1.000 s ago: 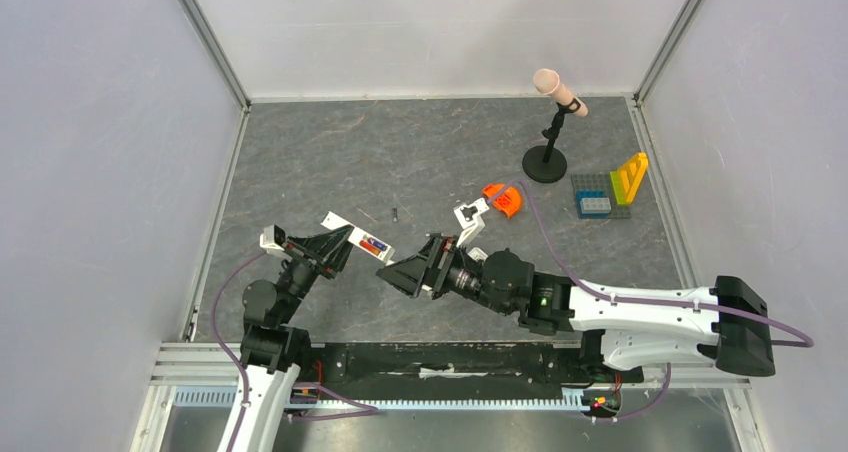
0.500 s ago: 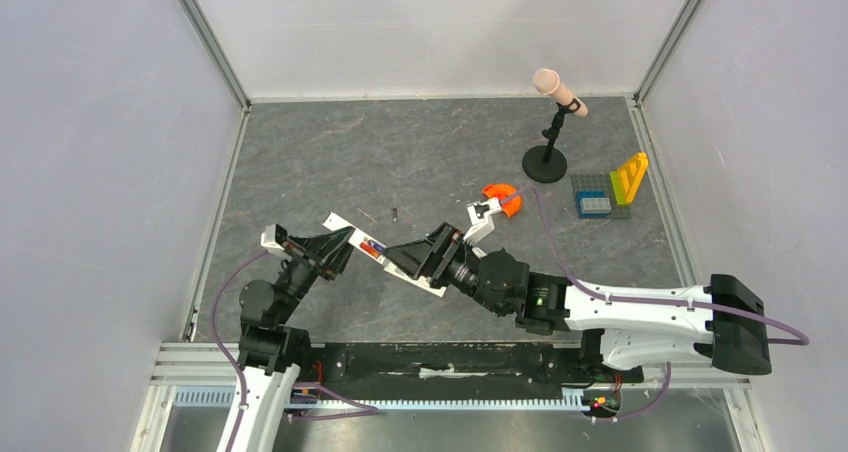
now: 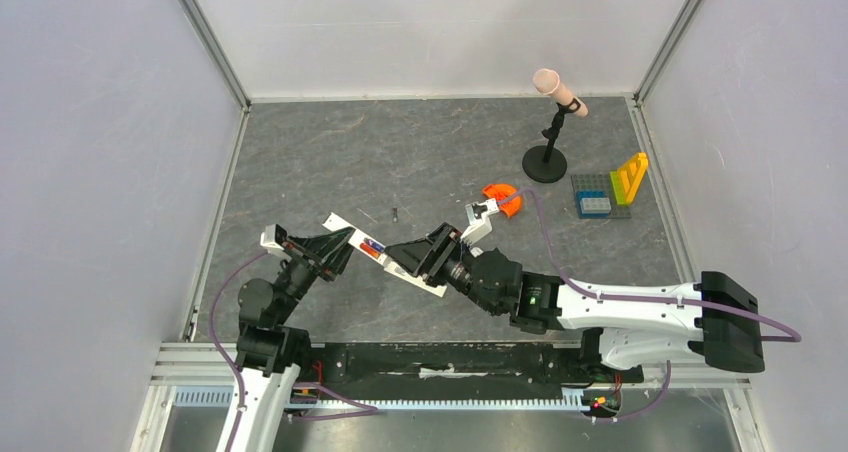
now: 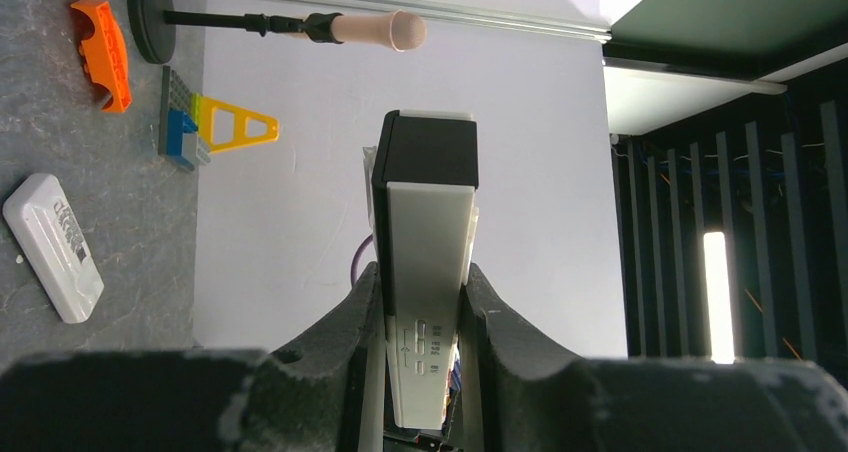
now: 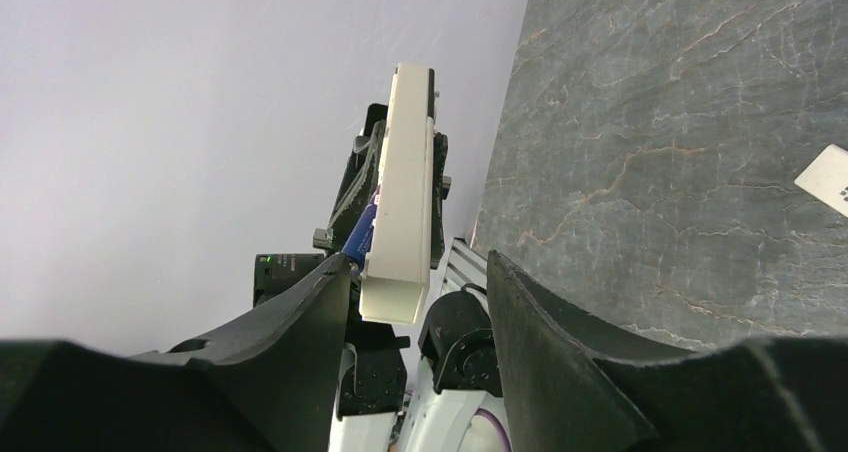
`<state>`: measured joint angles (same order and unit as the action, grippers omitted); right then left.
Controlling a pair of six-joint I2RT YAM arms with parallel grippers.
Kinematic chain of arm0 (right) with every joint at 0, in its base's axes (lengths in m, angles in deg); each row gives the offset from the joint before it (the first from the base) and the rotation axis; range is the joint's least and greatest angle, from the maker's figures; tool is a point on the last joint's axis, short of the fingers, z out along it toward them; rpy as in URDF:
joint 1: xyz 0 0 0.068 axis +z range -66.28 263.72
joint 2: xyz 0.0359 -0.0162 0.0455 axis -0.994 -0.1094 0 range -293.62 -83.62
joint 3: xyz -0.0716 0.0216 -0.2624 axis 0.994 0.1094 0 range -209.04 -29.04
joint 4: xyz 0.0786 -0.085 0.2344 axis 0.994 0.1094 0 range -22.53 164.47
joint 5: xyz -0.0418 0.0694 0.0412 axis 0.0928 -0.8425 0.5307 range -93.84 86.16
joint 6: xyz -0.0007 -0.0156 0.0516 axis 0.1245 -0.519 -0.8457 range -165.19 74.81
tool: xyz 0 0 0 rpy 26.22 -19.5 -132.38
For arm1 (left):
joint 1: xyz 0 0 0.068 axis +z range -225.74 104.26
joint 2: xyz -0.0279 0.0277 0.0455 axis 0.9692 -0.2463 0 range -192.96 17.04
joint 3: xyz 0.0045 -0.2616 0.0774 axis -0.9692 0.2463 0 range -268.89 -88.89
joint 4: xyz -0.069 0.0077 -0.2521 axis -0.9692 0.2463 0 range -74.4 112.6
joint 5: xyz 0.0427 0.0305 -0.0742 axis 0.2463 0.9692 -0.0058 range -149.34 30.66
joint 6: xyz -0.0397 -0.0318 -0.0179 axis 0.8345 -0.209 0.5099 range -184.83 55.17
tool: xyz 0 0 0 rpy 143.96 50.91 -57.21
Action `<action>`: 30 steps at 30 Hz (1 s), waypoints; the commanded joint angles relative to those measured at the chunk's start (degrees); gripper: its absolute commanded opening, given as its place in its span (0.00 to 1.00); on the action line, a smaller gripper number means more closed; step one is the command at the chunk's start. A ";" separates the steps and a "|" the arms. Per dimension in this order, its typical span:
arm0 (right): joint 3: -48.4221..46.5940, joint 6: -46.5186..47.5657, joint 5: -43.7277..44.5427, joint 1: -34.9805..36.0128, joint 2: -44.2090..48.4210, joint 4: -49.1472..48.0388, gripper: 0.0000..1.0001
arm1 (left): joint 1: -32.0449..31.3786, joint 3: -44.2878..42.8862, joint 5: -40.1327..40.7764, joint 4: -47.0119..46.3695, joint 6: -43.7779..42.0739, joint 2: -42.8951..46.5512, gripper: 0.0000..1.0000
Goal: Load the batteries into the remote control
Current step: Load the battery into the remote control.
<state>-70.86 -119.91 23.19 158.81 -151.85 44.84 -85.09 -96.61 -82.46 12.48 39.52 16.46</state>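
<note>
right gripper [image 5: 418, 262] shifted slightly up in top view since earlier frame, jaws released, straddling free end of remote control [image 4: 425, 262]. left gripper [image 4: 420, 282] stayed clenched on it.

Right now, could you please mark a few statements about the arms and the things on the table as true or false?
1. The left fingers clamp the remote control. True.
2. The right fingers are shut tight on the remote control. False: they stand apart on either side of its end, with a gap showing.
3. The microphone lies flat on the table. False: it sits up on its stand.
4. An orange piece lies on the table. True.
</note>
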 commanded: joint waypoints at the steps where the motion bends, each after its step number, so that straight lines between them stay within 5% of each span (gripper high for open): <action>1: -1.25 -1.30 1.09 -0.42 -0.14 -1.62 0.54 | 0.20 -2.91 -1.84 -1.15 1.37 3.70 0.02; 24: -4.12 -5.12 -0.58 -0.50 -2.46 6.36 0.42 | 0.20 -5.43 -5.88 -1.44 -0.27 4.17 0.02; 30: -3.75 -5.65 -0.40 -0.55 -0.87 6.90 0.49 | 0.20 -6.07 -5.08 0.97 -1.86 4.19 0.02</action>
<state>-73.33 -124.89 21.33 158.50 -153.42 48.16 -84.69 -98.73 -83.18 16.66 39.02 16.44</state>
